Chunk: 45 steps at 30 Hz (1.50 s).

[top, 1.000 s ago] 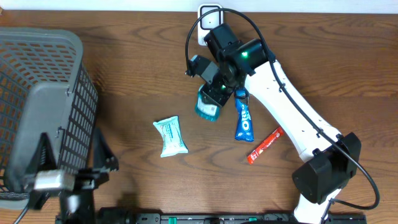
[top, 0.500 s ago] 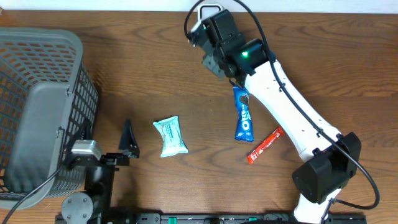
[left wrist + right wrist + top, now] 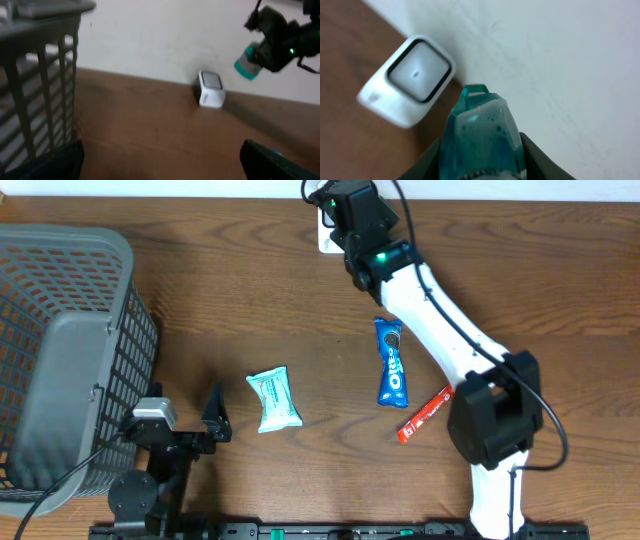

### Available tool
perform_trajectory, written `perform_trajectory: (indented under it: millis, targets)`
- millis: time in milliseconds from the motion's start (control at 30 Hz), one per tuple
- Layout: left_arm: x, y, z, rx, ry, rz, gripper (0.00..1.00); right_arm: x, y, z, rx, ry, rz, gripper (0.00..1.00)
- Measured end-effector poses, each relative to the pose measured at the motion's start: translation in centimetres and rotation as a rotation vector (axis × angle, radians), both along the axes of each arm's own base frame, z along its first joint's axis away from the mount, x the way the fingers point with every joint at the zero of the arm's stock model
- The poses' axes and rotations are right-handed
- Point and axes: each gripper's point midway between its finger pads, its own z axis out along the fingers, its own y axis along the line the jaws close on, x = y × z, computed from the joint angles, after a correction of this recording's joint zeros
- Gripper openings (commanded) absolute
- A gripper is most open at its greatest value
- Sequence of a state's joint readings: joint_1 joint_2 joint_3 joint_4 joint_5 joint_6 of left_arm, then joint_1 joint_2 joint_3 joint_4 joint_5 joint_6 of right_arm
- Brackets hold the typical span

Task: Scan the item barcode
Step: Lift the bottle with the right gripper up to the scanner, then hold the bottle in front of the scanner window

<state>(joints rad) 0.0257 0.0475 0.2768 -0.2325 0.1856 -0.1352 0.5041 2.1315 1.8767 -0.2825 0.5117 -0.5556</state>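
A teal, translucent item point(image 3: 481, 131) is clamped between the dark fingers point(image 3: 538, 157) of my right gripper point(image 3: 482, 160). It hangs just beside the white barcode scanner point(image 3: 408, 80), whose dark-rimmed window faces up toward it. From the left wrist view the same teal item point(image 3: 248, 64) hangs in the air under the right gripper point(image 3: 261, 51), up and to the right of the scanner point(image 3: 209, 89). In the overhead view the right gripper point(image 3: 343, 208) covers the item, above the scanner point(image 3: 328, 238) at the table's back edge. My left gripper point(image 3: 213, 420) point(image 3: 162, 170) stands open high over the table, holding nothing.
A grey wire basket point(image 3: 62, 350) fills the left side, its bars point(image 3: 42, 75) close to the left gripper. On the table lie a pale green snack pack point(image 3: 273, 399), a blue Oreo pack point(image 3: 391, 361) and a red stick pack point(image 3: 427, 412). A white wall runs behind the scanner.
The right arm has carried the teal item from mid-table back and up to the scanner at the far edge. The left arm has shifted right along the front edge.
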Motion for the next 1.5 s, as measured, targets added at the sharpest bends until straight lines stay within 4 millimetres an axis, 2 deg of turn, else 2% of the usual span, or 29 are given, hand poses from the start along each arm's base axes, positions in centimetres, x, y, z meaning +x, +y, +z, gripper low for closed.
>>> perform_trajectory:
  millis: [100,267,367,633,800,1267,1333,1400,1500]
  targets:
    - [-0.1,0.0,-0.6,0.000,0.023,0.000,1.00,1.0,0.1,-0.2,-0.025,-0.043,-0.007,0.11]
    - [-0.1,0.0,-0.6,0.000,0.026,0.000,1.00,2.2,0.3,0.7,-0.029,-0.124,-0.018,0.12]
    - [-0.1,0.0,-0.6,0.000,0.026,0.000,1.00,2.8,0.7,0.5,-0.035,-0.157,-0.020,0.13]
    - [-0.1,0.0,-0.7,0.000,0.027,0.000,1.00,4.1,2.6,-3.3,-0.094,-0.190,0.002,0.15]
    - [-0.1,0.0,-0.9,-0.001,0.037,0.000,1.00,4.3,3.7,-4.6,-0.140,-0.206,0.021,0.16]
    - [-1.0,0.0,-5.0,-0.005,0.210,0.000,1.00,4.6,4.1,-3.2,-0.160,-0.266,0.033,0.16]
    - [-1.0,0.0,-5.1,-0.005,0.214,0.000,1.00,4.8,4.1,-3.0,-0.163,-0.285,0.033,0.17]
    - [-1.0,0.0,-5.1,-0.005,0.215,0.000,1.00,4.9,4.2,-3.1,-0.176,-0.295,0.032,0.17]
    - [-1.1,0.0,-5.3,-0.006,0.223,0.000,1.00,5.1,4.1,-4.5,-0.212,-0.283,0.031,0.17]
